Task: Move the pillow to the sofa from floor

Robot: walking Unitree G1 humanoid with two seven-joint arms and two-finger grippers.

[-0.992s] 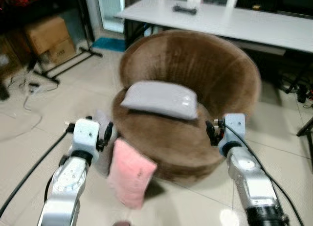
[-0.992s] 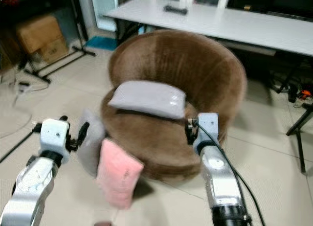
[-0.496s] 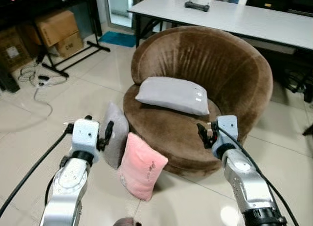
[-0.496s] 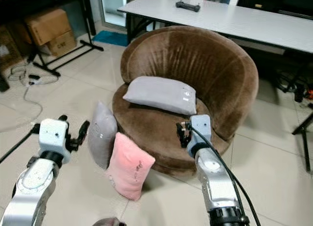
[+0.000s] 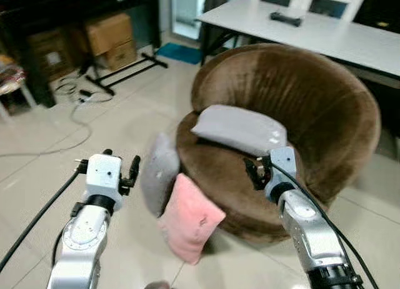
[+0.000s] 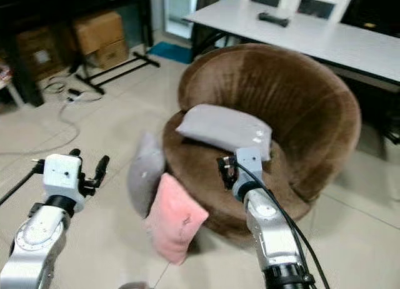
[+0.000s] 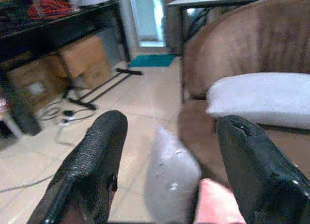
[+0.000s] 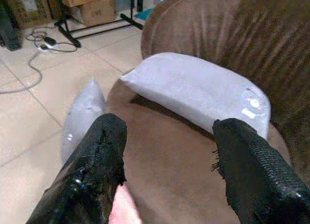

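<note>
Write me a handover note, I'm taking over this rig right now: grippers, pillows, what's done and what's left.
Left gripper: open, empty, raised beside the grey floor pillow.
Right gripper: open, empty, in front of the brown sofa.
Grey floor pillow and pink pillow lean against the sofa's front, on the floor.
Another grey pillow already lies on the seat.
Left: grasp a floor pillow and lift it onto the seat.

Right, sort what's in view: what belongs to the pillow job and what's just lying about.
Job:
- pink pillow on the floor
- grey pillow on the floor, leaning on the sofa
- brown sofa
- left gripper, open
- right gripper, open

Lying about:
- grey pillow on the seat
- cardboard boxes
- cables
- white table
</note>
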